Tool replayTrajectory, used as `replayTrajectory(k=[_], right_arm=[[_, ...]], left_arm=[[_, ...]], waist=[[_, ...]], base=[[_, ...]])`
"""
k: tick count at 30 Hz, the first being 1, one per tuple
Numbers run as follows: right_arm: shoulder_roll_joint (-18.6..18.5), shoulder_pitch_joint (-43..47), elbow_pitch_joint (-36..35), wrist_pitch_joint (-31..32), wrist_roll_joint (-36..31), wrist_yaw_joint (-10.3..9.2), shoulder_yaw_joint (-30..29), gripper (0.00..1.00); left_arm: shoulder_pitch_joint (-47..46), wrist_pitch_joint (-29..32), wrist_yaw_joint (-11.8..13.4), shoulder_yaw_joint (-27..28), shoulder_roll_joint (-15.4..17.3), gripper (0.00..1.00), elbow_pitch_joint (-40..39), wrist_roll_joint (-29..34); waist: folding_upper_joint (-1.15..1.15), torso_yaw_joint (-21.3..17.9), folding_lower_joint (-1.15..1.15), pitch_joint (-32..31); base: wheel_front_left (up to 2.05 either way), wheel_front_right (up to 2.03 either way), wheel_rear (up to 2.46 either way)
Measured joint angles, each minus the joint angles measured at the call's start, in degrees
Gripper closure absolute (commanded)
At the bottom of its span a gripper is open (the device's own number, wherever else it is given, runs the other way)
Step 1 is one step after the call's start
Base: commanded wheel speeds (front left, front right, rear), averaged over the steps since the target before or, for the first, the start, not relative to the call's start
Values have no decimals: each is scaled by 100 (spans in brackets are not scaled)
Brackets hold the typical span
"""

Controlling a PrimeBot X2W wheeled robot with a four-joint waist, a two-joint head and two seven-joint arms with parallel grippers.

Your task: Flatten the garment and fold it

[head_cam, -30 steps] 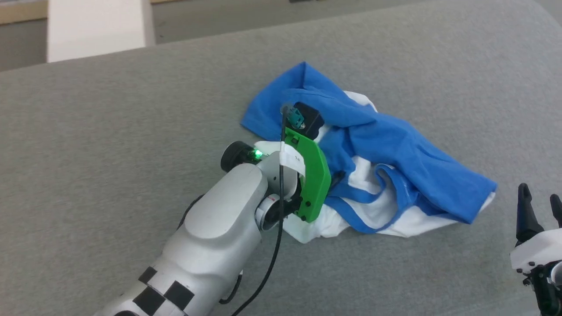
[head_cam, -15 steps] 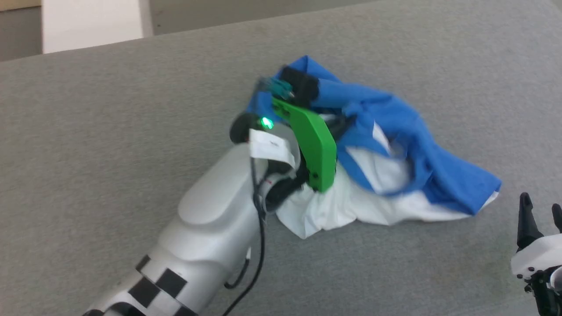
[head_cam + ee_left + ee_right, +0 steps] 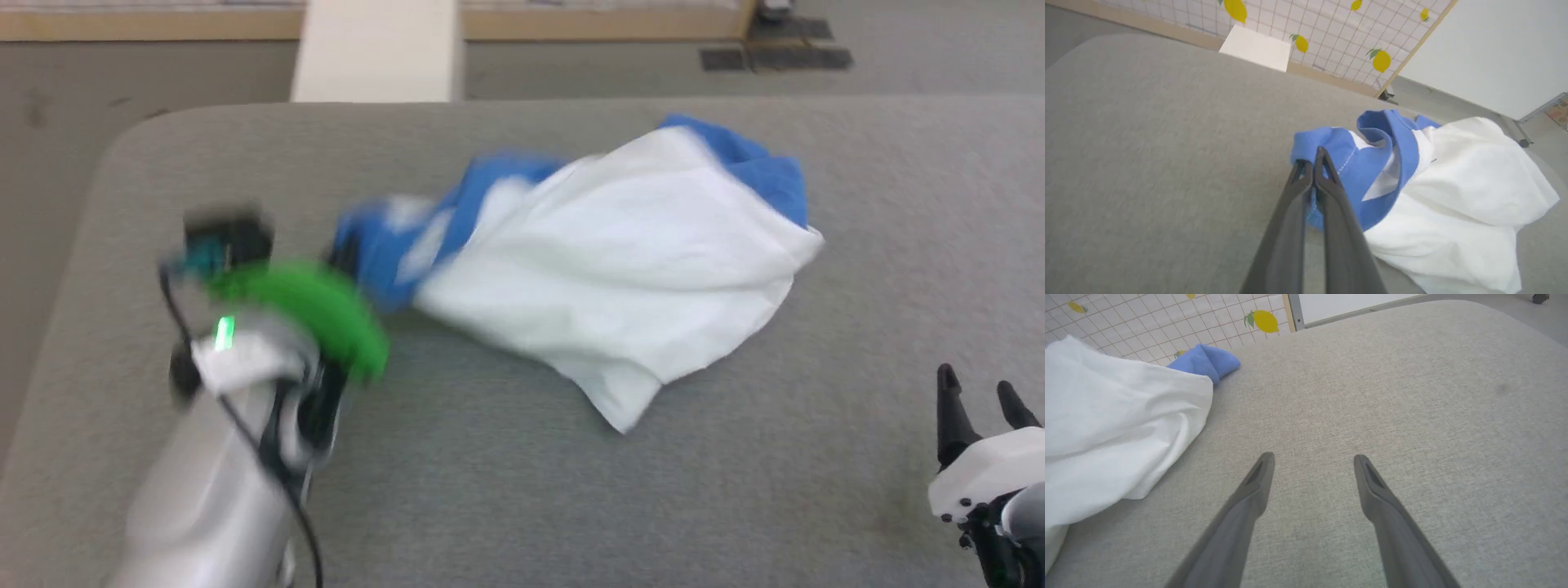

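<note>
Across the head view, the garment (image 3: 620, 269) lies crumpled at the centre of the grey bench (image 3: 522, 506). Its white body is uppermost, and blue fabric shows at its 9 o'clock and 1 o'clock ends. From the 7 o'clock corner the pale left forearm (image 3: 204, 490) rises, blurred, to a green wrist bracket (image 3: 314, 314) just beside the garment's blue 9 o'clock end; the fingers beyond the bracket are too blurred to make out in this view. At 4 o'clock the right gripper (image 3: 976, 390) stands well apart from the garment, its two dark fingers spread with nothing between them. A white block (image 3: 375, 49) shows past the bench's far edge at 11 o'clock. Left wrist view: the left gripper (image 3: 1312, 159) reaches from 6 o'clock to the centre, with its fingers pressed together on a stitched blue edge of the garment (image 3: 1453, 196). Blue fabric bunches around the tips, and the white body spreads away toward 4 o'clock. A lemon-print wall (image 3: 1331, 28) runs along 12 o'clock. Right wrist view: the right gripper (image 3: 1312, 461) rises from 6 o'clock with its fingers held wide over bare bench, holding nothing. The garment's white body (image 3: 1114, 428) lies at 9 o'clock with a blue fold at 11 o'clock, near the fingers but not touching them.
</note>
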Motion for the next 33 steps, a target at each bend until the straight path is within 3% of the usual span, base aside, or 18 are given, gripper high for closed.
replayTrajectory(k=[4,8,9,10,12,15,19,23,27,33], right_arm=[[-1,5,23,14,0,0,64,0],[1,19,107,14,1,0,137,0],[1,27,118,14,1,0,148,0],[1,40,119,14,0,0,155,0],[0,94,113,14,-2,0,166,0],[-2,110,47,15,-29,0,231,0],[-2,81,-153,149,-44,0,464,0],[-4,-174,-382,509,-166,0,962,0],[-3,-833,-470,1112,-639,0,1680,0],[-137,-1992,13,1917,-1003,1,2738,0]], left_arm=[[1182,303,275,36,83,100,104,-353],[1779,452,247,80,-60,100,325,-751],[1820,318,158,212,-142,76,269,-911],[1820,183,43,283,-176,0,181,-979],[1798,-259,-203,628,-272,0,-69,-1158],[1789,-989,-386,940,-100,0,-312,-967],[1801,-2193,-542,1085,207,0,-490,-103],[1894,-2392,-534,1152,223,0,-676,843],[1990,-2410,-603,1530,-168,0,-1025,1622],[2044,-2410,-944,1829,-778,0,-1051,2026]], waist=[[0,295,0,-159],[0,494,-1,-313],[0,529,-1,-351],[0,553,-1,-377],[0,613,-1,-432],[0,657,-1,-494],[0,683,-1,-498],[0,687,-1,-449],[0,705,-1,-311],[0,832,-1,-27]], base=[[0,0,0],[0,0,0],[0,0,0],[0,0,0],[0,0,0],[0,0,0],[0,0,0],[0,0,0],[0,0,0],[0,0,0]])
